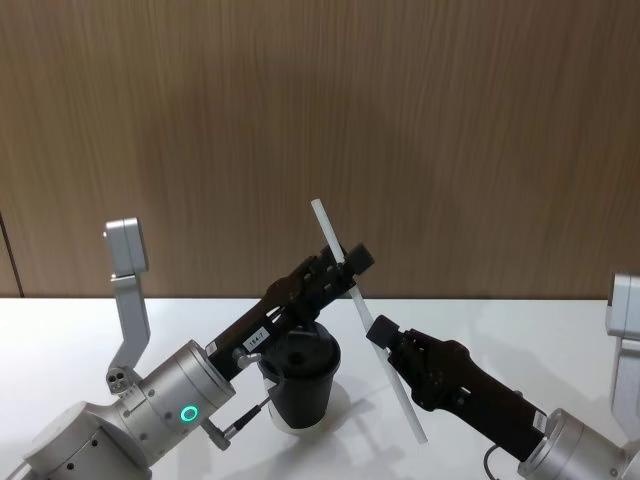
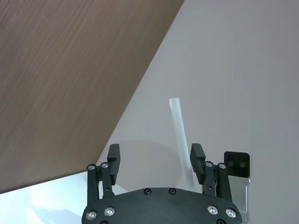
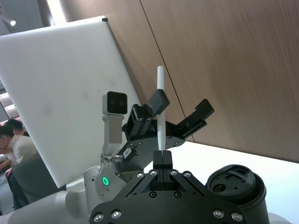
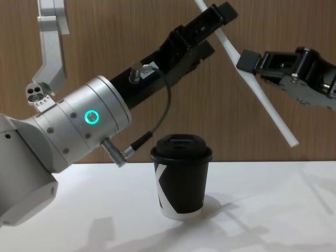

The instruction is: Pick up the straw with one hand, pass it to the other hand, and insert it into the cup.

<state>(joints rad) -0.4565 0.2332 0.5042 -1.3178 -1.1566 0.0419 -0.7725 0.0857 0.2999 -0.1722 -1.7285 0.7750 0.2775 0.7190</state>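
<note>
My right gripper (image 1: 383,334) is shut on the long white straw (image 1: 340,265) and holds it tilted in the air above and to the right of the cup (image 1: 301,381). The straw's upper part passes between the open fingers of my left gripper (image 1: 348,272), close to one finger (image 2: 196,154). In the left wrist view the straw (image 2: 176,120) rises past that finger, with the left gripper (image 2: 155,151) open wide. The right wrist view shows the right gripper (image 3: 162,157) clamped on the straw (image 3: 160,91). The black cup (image 4: 181,181) stands upright and lidded on the white table (image 4: 273,210).
A brown wood-panelled wall (image 1: 320,100) rises right behind the table (image 1: 80,330). My left arm's silver cylinder (image 4: 84,123) with the green ring hangs over the table to the cup's left. The table surface right of the cup is bare.
</note>
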